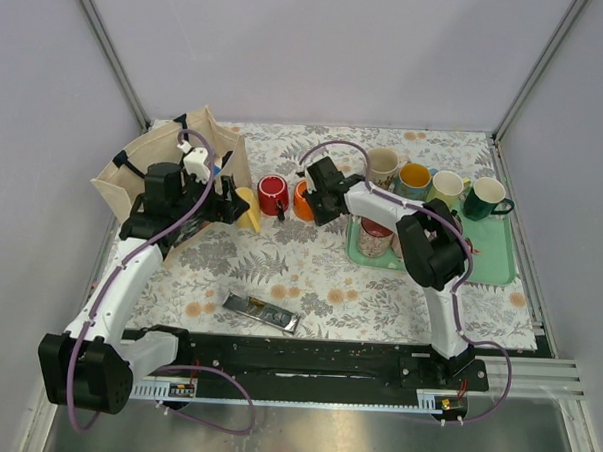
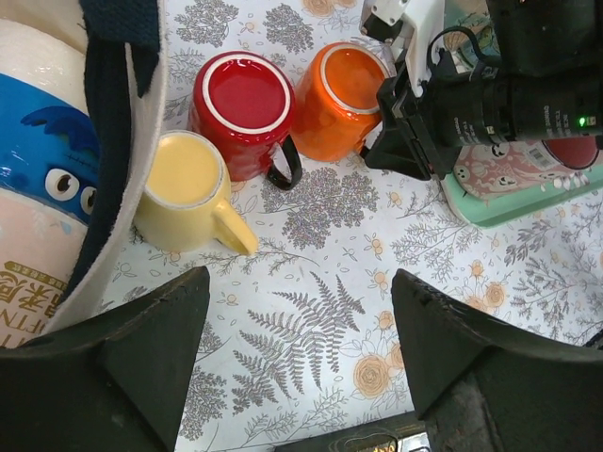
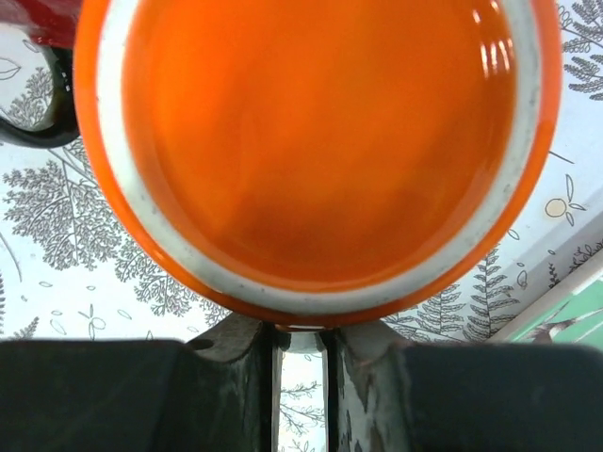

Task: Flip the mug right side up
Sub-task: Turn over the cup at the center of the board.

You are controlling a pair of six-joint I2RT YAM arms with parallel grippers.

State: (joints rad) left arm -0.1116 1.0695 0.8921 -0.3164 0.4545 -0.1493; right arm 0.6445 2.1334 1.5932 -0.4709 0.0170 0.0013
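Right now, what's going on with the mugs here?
The right gripper has closed in at the side of the upside-down orange mug, apparently pinching its handle, which is mostly hidden. The mug sits base-up on the floral cloth, not yet turned. A red mug and a yellow mug stand beside it, also base-up. The left gripper hangs open above the cloth near them, holding nothing.

The glossy, smooth-glazed orange ceramic mug (image 3: 311, 141) is gleaming against the matt, flower-printed tablecloth (image 2: 320, 311), its pale base ring looking rough.
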